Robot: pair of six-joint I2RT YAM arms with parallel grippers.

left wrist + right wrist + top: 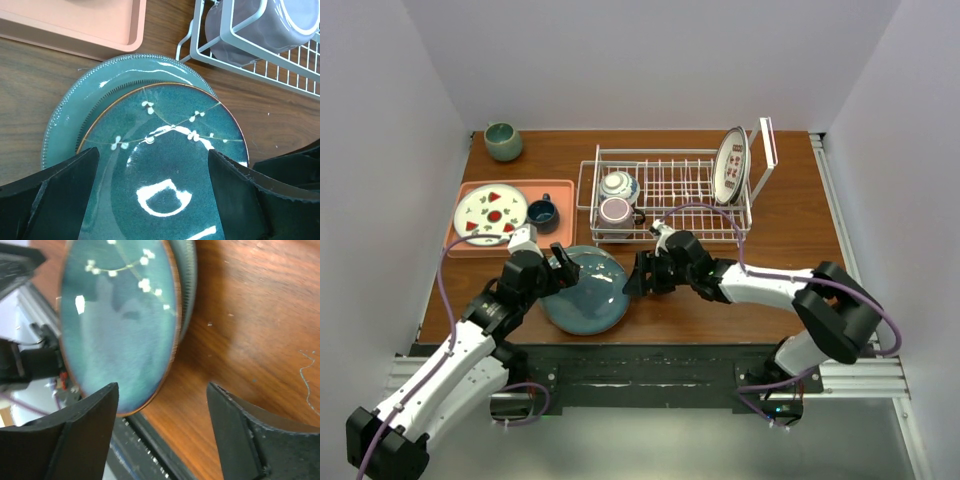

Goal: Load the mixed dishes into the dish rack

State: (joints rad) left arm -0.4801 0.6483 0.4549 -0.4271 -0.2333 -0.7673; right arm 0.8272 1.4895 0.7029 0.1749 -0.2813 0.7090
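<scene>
Two teal plates lie stacked on the table in front of the dish rack (670, 190). The lower one is a lighter plain teal plate (67, 112) with a beaded rim. On it rests a darker teal plate (170, 125) painted with white blossoms. My left gripper (152, 165) hovers open over the dark plate's left part. My right gripper (163, 390) is open at the stack's right edge (620, 290), with the dark plate's rim (167, 355) just inside its left finger. The rack holds a blue-and-white bowl (618, 185), a pinkish mug (615, 210) and an upright white plate (730, 165).
A salmon-pink tray (535, 190) at the left carries a white plate with red fruit marks (490, 212) and a dark blue cup (542, 212). A grey-green cup (503, 140) stands at the back left corner. The table's front edge lies just in front of the stack.
</scene>
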